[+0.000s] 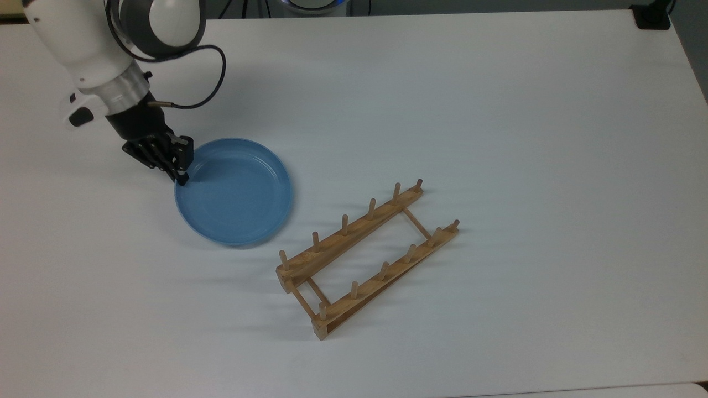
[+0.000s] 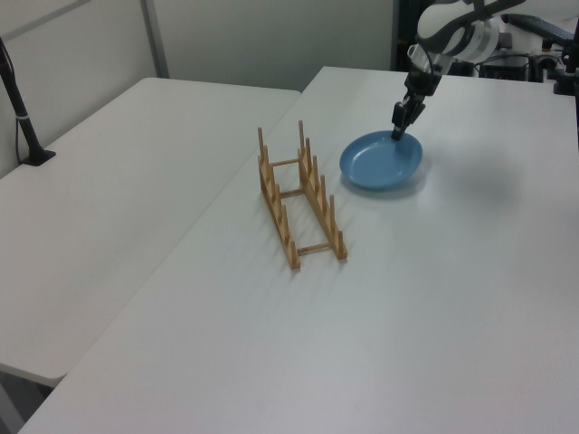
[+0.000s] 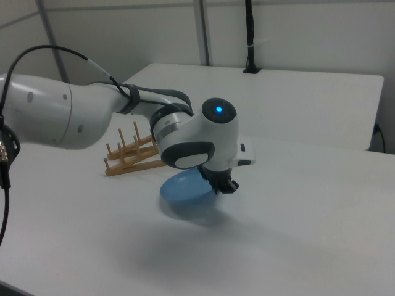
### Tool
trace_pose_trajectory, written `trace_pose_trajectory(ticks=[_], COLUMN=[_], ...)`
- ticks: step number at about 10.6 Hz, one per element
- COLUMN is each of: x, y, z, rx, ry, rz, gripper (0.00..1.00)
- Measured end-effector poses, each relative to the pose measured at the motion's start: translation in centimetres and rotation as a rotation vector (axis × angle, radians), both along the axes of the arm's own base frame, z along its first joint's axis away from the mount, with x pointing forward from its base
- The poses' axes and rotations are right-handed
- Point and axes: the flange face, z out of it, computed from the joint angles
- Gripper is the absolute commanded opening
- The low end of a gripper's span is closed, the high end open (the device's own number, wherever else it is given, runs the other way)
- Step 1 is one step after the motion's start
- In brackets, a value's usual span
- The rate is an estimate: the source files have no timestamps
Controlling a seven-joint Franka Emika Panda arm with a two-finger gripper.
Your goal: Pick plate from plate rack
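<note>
— Black and two-fingered, the gripper [image 1: 180, 178] is seen pinched onto the raised rim of the round, glossy light-blue plate [image 1: 235, 193], one finger inside the rim and one outside. How is the plate placed?

— It spreads away from the fingers toward the top view's right and appears to lie flat on, or just above, the white table [image 1: 498, 110]; contact with the surface cannot be confirmed. The light-brown wooden plate rack [image 1: 366, 258], two pegged rails joined by thin crossbars, stands apart from the plate, farther from the gripper on the plate's far side, with nothing held between its pegs.

— What could go wrong from here?

— Only a small arc of a slick rim is gripped, so a slip is judged possible if the wrist is tilted. If the plate is let go while not fully seated, a drop or skid toward the rack could follow. If the fingers are drawn away before being opened fully, the plate could be dragged or flipped.
</note>
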Motion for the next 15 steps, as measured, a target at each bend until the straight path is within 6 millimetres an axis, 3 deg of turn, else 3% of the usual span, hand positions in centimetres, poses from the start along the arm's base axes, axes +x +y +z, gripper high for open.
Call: trace_pose_trajectory(ticks=[1, 2, 4, 6, 9, 11, 12, 13, 15], x=[-0.1, -0.1, -0.2, -0.6, -0.6, -0.1, 0.3, 0.6, 0.8], y=[-0.1, -0.3, -0.6, -1.3, -1.6, -1.3, -0.4, 1.2, 6.8], z=[-1.0, -1.7, -2.6, -3.6, -3.7, -1.8, 0.2, 2.9, 8.4], rx=[-0.001, -0.001, -0.006, -0.010, -0.012, -0.010, 0.000, -0.015, -0.083], ry=[0.008, 0.013, 0.022, 0.030, 0.031, 0.006, 0.004, 0.031, 0.137], rz=[0.015, 0.024, 0.039, 0.050, 0.051, 0.059, 0.079, 0.109, 0.144], gripper=[0.04, 0.13, 0.36, 0.75, 1.00, 1.00, 1.00, 1.00, 1.00])
